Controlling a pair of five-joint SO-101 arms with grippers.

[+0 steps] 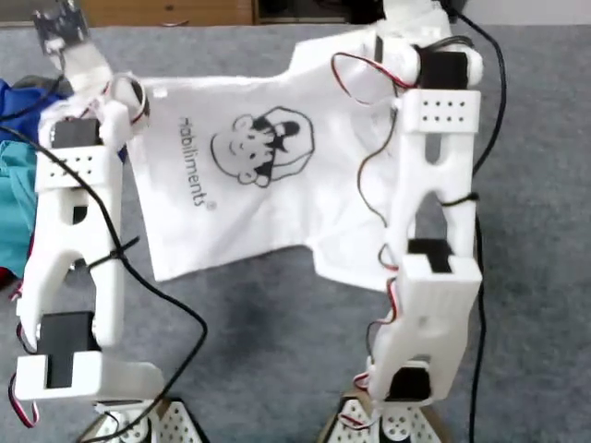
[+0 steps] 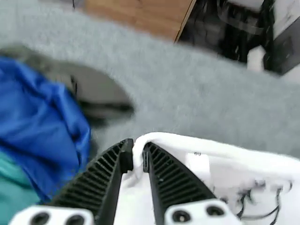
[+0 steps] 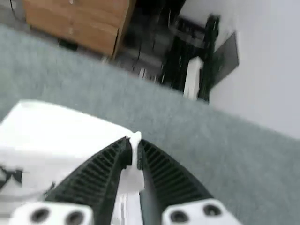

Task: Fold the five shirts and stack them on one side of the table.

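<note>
A white shirt [image 1: 249, 185] with a black cartoon print lies spread across the grey table, its print facing up. My left gripper [image 2: 136, 157] is shut on the white shirt's [image 2: 225, 173] edge near a small label at the hem, at the shirt's left side in the high view. My right gripper [image 3: 133, 150] is shut on another edge of the white shirt [image 3: 56, 136], at the far right of the cloth. In the high view the left arm [image 1: 78, 185] stands over the shirt's left edge and the right arm [image 1: 434, 194] covers its right part.
A heap of other shirts lies at the table's left edge: a blue one [image 2: 42, 122], a teal one [image 1: 14, 203] and a dark grey one [image 2: 89, 93]. A wooden cabinet [image 3: 75, 23] and dark equipment stand beyond the table's far side. Bare grey table [image 1: 268, 341] lies in front of the white shirt.
</note>
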